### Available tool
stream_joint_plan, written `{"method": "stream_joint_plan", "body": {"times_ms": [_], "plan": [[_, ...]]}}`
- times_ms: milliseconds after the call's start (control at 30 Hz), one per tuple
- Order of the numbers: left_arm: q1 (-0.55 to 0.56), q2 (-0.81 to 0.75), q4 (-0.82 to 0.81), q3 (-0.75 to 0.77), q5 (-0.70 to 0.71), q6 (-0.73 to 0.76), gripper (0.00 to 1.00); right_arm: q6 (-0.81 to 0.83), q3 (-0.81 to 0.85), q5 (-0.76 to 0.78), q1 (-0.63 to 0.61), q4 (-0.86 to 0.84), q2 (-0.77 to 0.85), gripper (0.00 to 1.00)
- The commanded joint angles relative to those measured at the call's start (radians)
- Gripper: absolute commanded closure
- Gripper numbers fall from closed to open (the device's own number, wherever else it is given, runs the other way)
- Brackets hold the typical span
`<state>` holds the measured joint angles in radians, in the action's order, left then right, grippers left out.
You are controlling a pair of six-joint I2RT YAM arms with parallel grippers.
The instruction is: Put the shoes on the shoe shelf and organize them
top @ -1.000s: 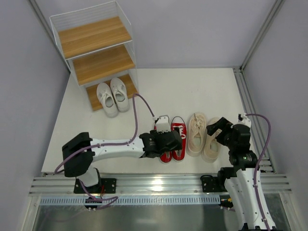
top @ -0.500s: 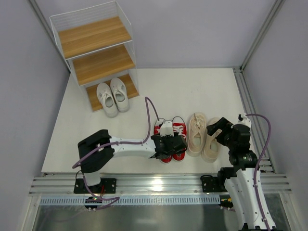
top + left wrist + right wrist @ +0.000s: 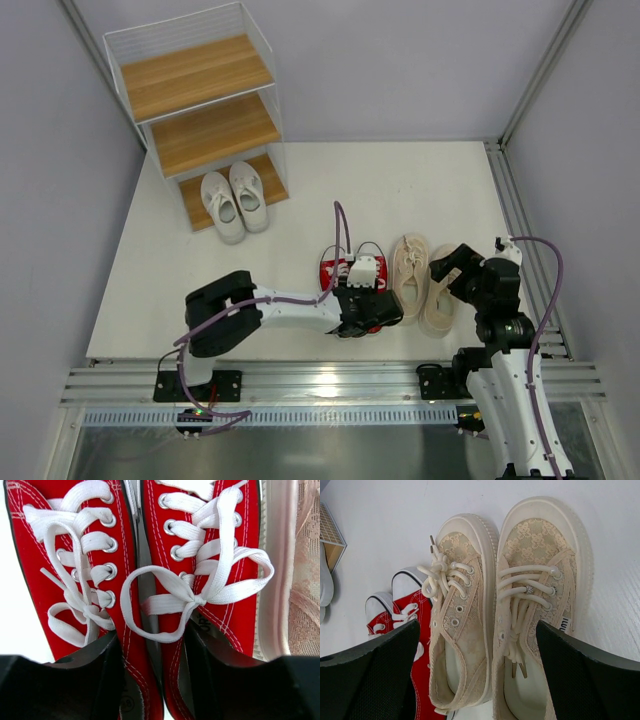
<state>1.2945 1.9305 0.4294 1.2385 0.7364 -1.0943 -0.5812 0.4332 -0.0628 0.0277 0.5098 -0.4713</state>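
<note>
The red shoes [image 3: 200, 555] stand side by side near the table's front, also in the top view [image 3: 371, 256]. My left gripper [image 3: 152, 675] has one finger inside each red shoe and is shut on their two inner walls; from above it [image 3: 368, 308] covers their heels. The cream-beige shoes [image 3: 470, 605] lie right of the red pair [image 3: 408, 272]. My right gripper [image 3: 480, 680] is open, its fingers [image 3: 375, 675] spread, hovering over the right beige shoe. The white shoes [image 3: 235, 200] sit on the lowest board of the shoe shelf [image 3: 200, 75].
The shelf's upper two wooden boards [image 3: 212, 130] stand at the back left against the wall. A metal rail [image 3: 515, 220] runs along the table's right edge. Purple cables loop off both arms.
My left arm has swung to the right and lowered onto the heels of the red pair, its fingers now inside the shoes. The right arm and the beige shoes have not moved.
</note>
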Motion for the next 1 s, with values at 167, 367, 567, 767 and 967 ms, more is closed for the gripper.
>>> {"method": "stream_joint_plan", "body": {"times_ms": [167,367,567,767,967], "plan": [[0.002,0.097,0.019,0.049,0.156,0.024,0.60,0.000,-0.011,-0.012,0.000,-0.030,-0.009,0.03],[0.002,0.070,0.028,0.004,0.225,0.024,1.00,0.009,-0.014,-0.014,0.000,-0.031,-0.001,0.03],[0.002,-0.098,0.103,-0.034,0.270,0.028,1.00,0.012,-0.017,-0.017,0.000,-0.030,-0.004,0.03],[-0.006,-0.246,0.274,-0.010,0.369,0.024,1.00,0.011,-0.019,-0.023,0.000,-0.036,0.000,0.03],[-0.060,-0.419,0.301,-0.021,0.415,0.100,1.00,0.015,-0.021,-0.029,0.000,-0.037,0.002,0.03]]}}
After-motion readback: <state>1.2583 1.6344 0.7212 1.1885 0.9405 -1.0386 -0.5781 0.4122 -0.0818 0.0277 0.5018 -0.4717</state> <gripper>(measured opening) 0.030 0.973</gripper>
